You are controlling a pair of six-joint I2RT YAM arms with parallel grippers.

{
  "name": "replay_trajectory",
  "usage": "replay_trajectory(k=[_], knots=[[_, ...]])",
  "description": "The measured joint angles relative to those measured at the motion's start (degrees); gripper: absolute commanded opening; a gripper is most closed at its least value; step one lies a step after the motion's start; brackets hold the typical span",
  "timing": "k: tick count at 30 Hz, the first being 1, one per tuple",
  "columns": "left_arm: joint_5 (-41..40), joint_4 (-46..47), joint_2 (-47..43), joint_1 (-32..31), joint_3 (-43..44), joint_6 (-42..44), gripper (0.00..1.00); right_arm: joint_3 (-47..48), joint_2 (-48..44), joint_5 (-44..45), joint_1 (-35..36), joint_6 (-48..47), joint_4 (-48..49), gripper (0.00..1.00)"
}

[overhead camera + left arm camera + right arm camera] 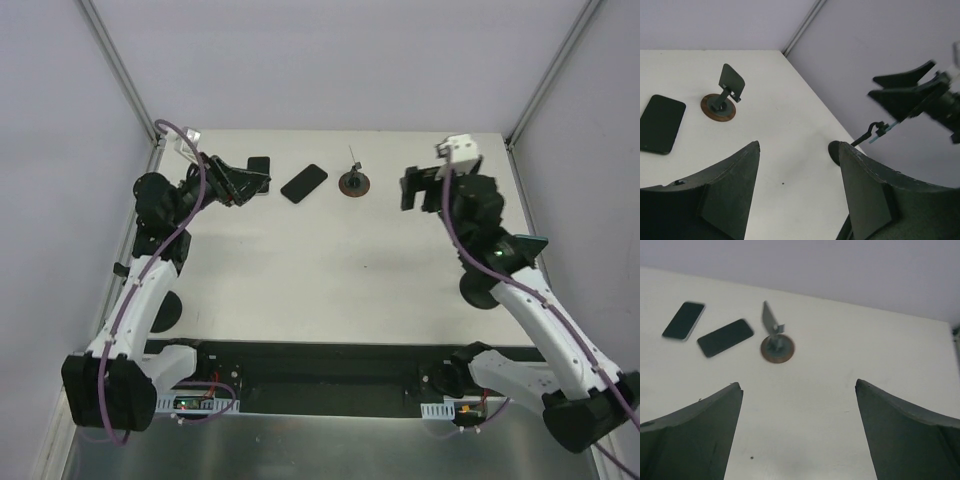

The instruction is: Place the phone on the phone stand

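The left hand (795, 145) is open, its two dark fingers apart with nothing between them, and it hangs over the far left part of the white table (300, 280). Just beside it in the top view lies a dark flat phone with a lighter rim (258, 165). A little further to the right lies a second black flat phone (304, 183), slanted and apart from the first. Near this one stands the small phone stand with a round brown base and a tilted dark plate (354, 182), with nothing on it. The right hand (799, 385), on the other side of the stand, is wide open and empty. No phone is lifted yet, so I judge the step in hand to be the reach and grasp. To do it well, the left hand should close across the long edges of one phone at its middle. It should then carry the phone at the same lean as the plate and rest its lower edge on the stand before letting go. The stand looks light, so a push could tip it
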Motion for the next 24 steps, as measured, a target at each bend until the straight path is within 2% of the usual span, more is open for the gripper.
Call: replay_trajectory(k=[3,4,8,12,16,21,24], knots=[[-3.2,-10.8,-6.8,0.0,1.0,0.0,0.72,-6.1,5.4,1.2,8.4,-0.1,8.7,0.97],[-4.9,-15.0,-9.5,0.0,1.9,1.2,0.81,-7.3,8.5,1.3,10.8,0.0,11.9,0.97],[-16.1,-35.9,-18.7,-0.1,8.7,7.3,0.99,-7.5,22.2,1.2,17.9,0.4,23.5,0.97],[-33.5,-56.8,-24.3,0.0,16.7,12.2,0.99,-7.7,31.1,-0.4,23.4,0.4,32.2,0.97],[-48.8,-74.5,-22.1,0.0,22.7,11.8,0.99,-9.9,31.6,-3.0,26.6,0.8,39.4,0.97],[-67.5,-94.7,-11.7,0.1,30.9,-1.1,0.99,-13.7,30.7,-4.7,27.0,1.4,45.4,0.97],[-71.3,-99.6,-8.7,1.4,33.5,-6.2,0.99,-14.8,29.7,-4.6,27.0,1.1,46.4,0.97]])
